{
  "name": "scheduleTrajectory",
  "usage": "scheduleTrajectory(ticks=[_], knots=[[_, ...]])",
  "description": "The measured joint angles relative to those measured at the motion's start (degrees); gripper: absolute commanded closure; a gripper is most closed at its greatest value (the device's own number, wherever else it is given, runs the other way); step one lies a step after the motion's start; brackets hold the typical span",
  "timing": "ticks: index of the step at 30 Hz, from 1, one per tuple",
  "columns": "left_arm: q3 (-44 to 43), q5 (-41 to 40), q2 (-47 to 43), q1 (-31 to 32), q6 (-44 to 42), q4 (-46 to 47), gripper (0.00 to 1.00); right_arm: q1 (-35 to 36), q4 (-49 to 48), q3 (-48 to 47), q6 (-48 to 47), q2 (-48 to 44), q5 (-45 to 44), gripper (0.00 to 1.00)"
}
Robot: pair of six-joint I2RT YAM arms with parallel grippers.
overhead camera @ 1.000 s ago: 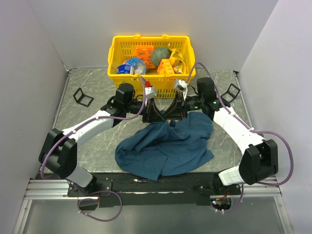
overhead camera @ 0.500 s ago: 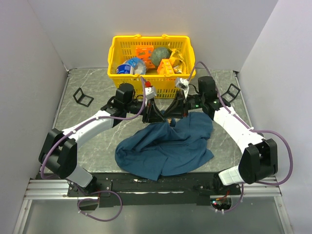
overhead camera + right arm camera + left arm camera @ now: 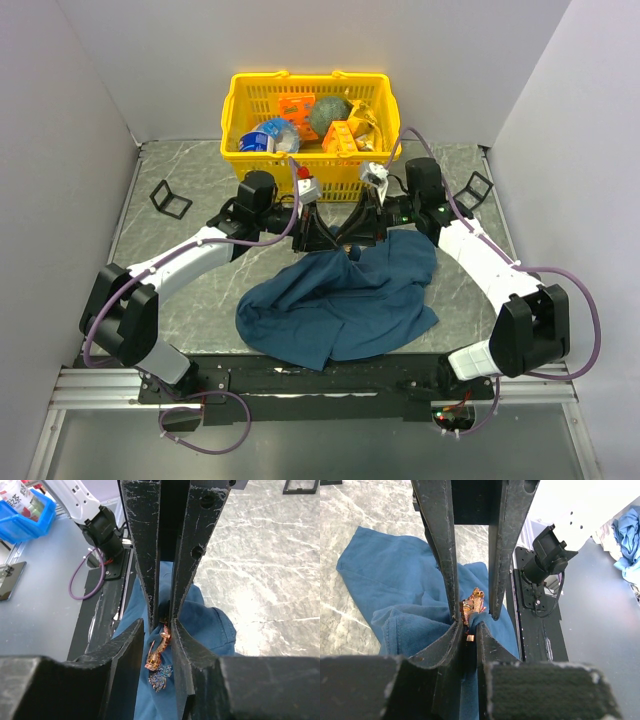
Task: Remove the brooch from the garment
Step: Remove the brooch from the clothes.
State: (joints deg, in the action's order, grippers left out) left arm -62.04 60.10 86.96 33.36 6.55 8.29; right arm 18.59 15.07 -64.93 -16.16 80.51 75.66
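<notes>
A rumpled blue garment (image 3: 340,300) lies on the table between the arms. Both grippers meet over its far edge, the left gripper (image 3: 328,240) against the right gripper (image 3: 356,238). The brooch (image 3: 160,652), copper-orange with a blue glittery part, hangs on a raised fold. The same brooch (image 3: 472,605) shows in the left wrist view. My left gripper (image 3: 468,625) is shut on that fold right at the brooch. My right gripper (image 3: 159,625) stands open around the brooch, which leans on one finger. From above only a small bit of the brooch shows.
A yellow basket (image 3: 232,120) of assorted items stands at the back, just behind the grippers. Small black brackets lie at the back left (image 3: 170,200) and back right (image 3: 472,190). The black base rail (image 3: 320,380) runs along the near edge.
The right wrist shifted slightly away and back. The left arm and the garment have not moved.
</notes>
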Motion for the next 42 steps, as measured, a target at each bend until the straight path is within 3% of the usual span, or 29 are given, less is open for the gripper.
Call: scheduleTrajectory(ticks=[10,15,21,31,38,42], knots=[[0.1,0.2,0.0,0.1,0.1,0.0,0.83,-0.1,0.3,0.0,-0.3,0.0,-1.1,1.0],[0.1,0.0,0.0,0.1,-0.1,0.0,0.63,-0.1,0.4,0.0,-0.4,0.0,-1.0,1.0],[0.1,-1.0,0.0,0.0,-0.5,0.0,0.51,-0.1,0.4,0.3,-0.3,0.0,-1.0,1.0],[-0.2,-3.0,-1.3,-0.9,-4.6,-5.7,0.42,-0.1,-1.1,2.5,1.0,-1.6,-2.6,1.0],[-1.0,-6.0,-2.1,-1.9,-12.2,-14.6,0.45,-0.1,-2.6,2.6,2.8,-2.6,-6.3,1.0],[-0.9,-7.5,-2.1,-1.9,-14.6,-17.2,0.74,-0.1,-3.3,2.6,4.0,-2.8,-9.1,1.0]])
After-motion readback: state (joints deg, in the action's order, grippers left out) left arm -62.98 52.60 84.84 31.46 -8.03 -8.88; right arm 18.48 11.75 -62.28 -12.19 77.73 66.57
